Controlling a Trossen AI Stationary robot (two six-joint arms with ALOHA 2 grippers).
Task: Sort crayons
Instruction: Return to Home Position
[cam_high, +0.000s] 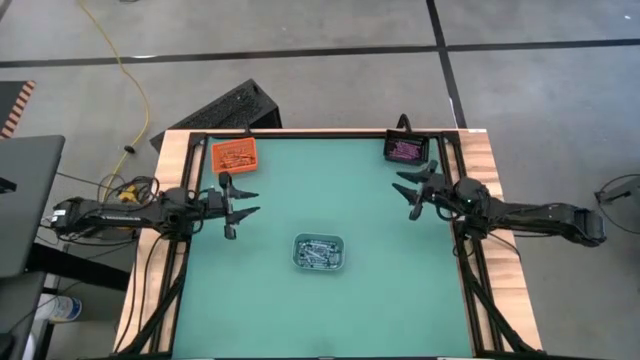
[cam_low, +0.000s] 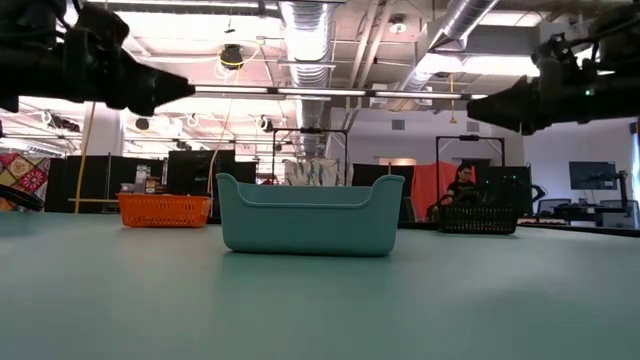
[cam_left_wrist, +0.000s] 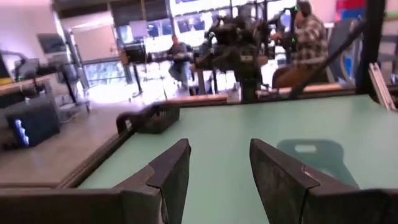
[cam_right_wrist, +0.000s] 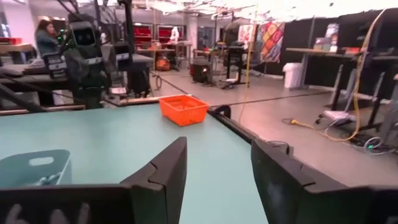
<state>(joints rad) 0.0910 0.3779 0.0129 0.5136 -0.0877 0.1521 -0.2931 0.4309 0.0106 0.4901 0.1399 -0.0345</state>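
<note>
Over the table (cam_high: 300, 310), left tool (cam_high: 255, 202) and right tool (cam_high: 405, 195) gape empty; three trays (cam_high: 215, 156) (cam_high: 388, 148) (cam_high: 298, 252) hold crayons (cam_high: 320, 254).

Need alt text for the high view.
Left gripper and right gripper hang open and empty over a green table. Crayons lie in three trays: orange tray far-left, black tray far-right, teal tray centre.

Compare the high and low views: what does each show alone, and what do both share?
Only the high view shows the crayons inside the trays: orange ones in the orange tray, purple in the black tray, others in the blue-grey tray. Only the low view shows the room behind, with a seated person. Both show the three trays, the green table, and the left gripper and right gripper held clear of the trays.
</note>
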